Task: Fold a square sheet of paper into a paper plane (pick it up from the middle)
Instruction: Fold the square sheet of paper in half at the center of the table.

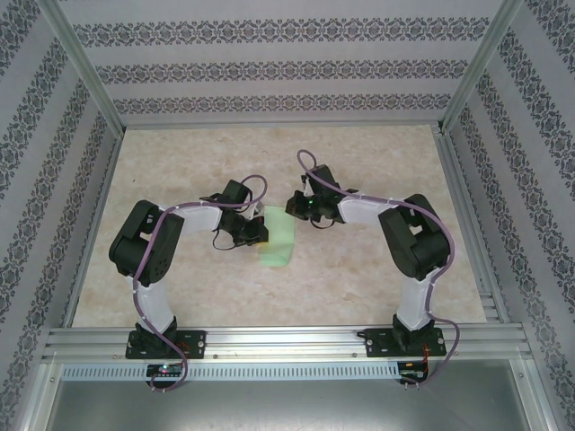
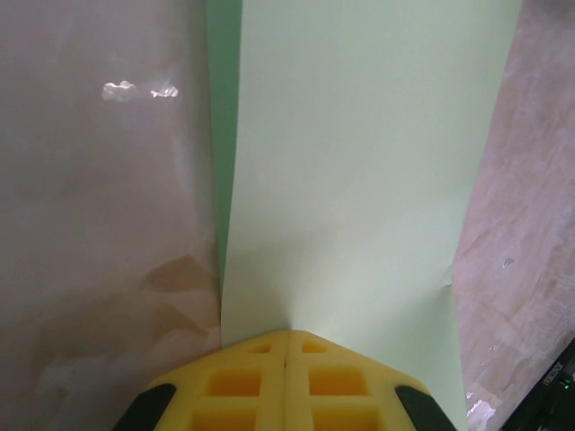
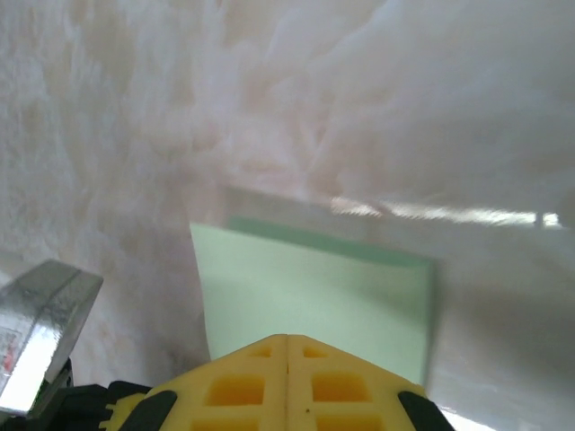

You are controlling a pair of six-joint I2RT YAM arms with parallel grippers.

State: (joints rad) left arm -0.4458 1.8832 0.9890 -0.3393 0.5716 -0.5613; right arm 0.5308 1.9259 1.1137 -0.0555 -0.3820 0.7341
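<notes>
Jaws first: your left jaws are pressed fully together, yellow fingertips [image 2: 260,386] meeting along one seam. Your right jaws are closed the same way, fingertips [image 3: 337,386] flush. The left pair has the paper clamped between its tips; for the right pair, contact with the paper cannot be told.

The paper [image 1: 278,247] is partly raised off the tabletop [image 1: 180,171] between your two arms, and it is folded over on itself. From the left wrist you see a darker under-layer peeking out beside the top flap's long edge. From the right wrist a thin darker strip shows past the far edge.

Your left tips pinch the near part of the sheet. That reads as holding it in place rather than lifting. Your right tips are at the opposite edge, and contact cannot be told from these views.

Judging by the shape, you are early in the folding: no pointed nose has been formed yet.
</notes>
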